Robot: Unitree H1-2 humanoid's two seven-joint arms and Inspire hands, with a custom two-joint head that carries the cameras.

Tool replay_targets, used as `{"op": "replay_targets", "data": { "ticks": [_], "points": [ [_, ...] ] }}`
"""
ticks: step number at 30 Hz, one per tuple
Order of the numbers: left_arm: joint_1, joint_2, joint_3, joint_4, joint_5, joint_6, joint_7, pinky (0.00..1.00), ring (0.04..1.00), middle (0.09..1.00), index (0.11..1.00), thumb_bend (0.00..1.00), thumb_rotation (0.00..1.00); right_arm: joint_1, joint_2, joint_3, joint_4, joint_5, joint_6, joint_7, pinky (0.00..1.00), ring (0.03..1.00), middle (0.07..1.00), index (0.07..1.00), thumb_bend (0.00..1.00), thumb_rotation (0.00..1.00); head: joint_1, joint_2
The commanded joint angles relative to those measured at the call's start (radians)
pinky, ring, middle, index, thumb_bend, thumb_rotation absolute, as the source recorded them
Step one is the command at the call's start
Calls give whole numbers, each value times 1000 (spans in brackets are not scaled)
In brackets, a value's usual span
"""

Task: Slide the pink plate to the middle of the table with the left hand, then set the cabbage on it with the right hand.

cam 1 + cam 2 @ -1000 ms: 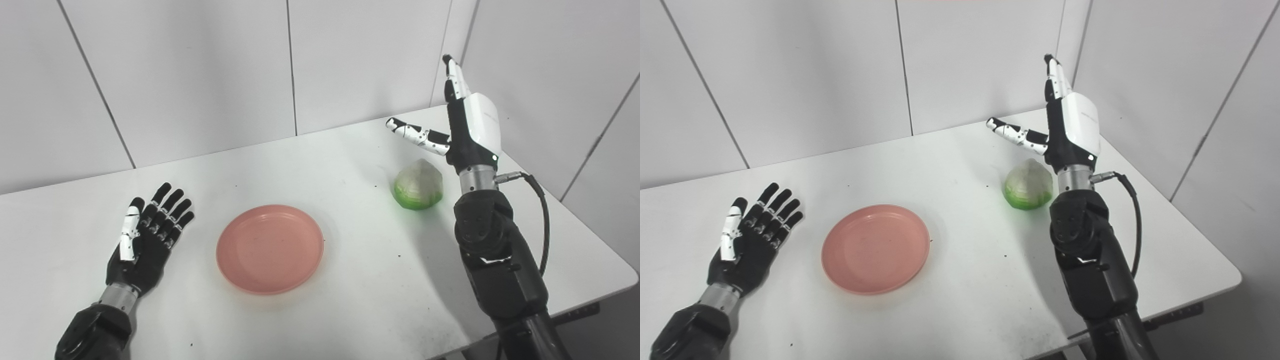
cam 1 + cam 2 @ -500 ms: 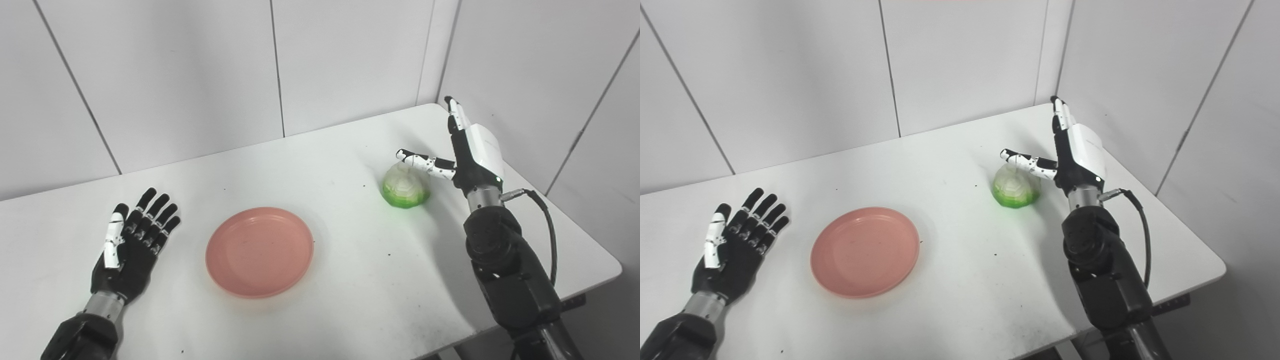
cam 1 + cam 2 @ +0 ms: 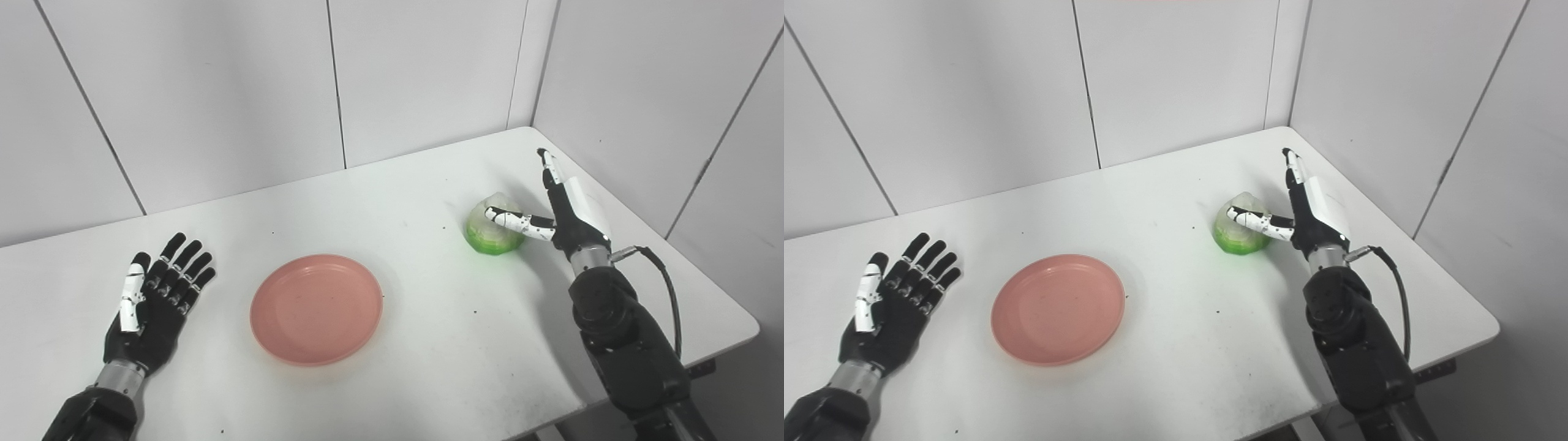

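The pink plate lies empty near the middle of the white table. The cabbage, pale on top and green below, sits on the table to the right of the plate. My right hand is open just right of the cabbage, fingers pointing up and away, its thumb reaching across the cabbage's near side. My left hand lies open and flat, palm up, left of the plate and apart from it. The same scene shows in the right eye view, with the plate and cabbage.
White wall panels close the table at the back and along the right side, meeting in a corner behind the cabbage. The table's right and front edges run close to my right arm. A black cable loops off the right wrist.
My right hand has come down from well above the table to the cabbage's right side, its thumb now in front of it. The camera has shifted; the plate stays put, and my left hand has drawn back a little from it.
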Motion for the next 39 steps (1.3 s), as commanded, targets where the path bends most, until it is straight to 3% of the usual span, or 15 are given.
{"op": "replay_targets", "data": {
  "ticks": [1, 13, 39],
  "points": [
    [31, 20, 2, 14, 8, 56, 18, 944, 929, 938, 936, 476, 1000, -26, -41, 6, -5, 11, -22, 8, 853, 969, 1000, 1000, 1000, 662, 2, 4],
    [48, 25, -1, -28, 13, 75, 24, 943, 929, 941, 937, 460, 1000, -56, -57, 42, 97, 58, -58, 22, 818, 941, 991, 1000, 1000, 622, 2, 20],
    [66, 28, 0, -77, 11, 112, 37, 938, 929, 940, 936, 460, 1000, -113, -46, 84, 228, 99, -124, -22, 850, 956, 997, 1000, 1000, 593, 10, 34]
  ]
}}
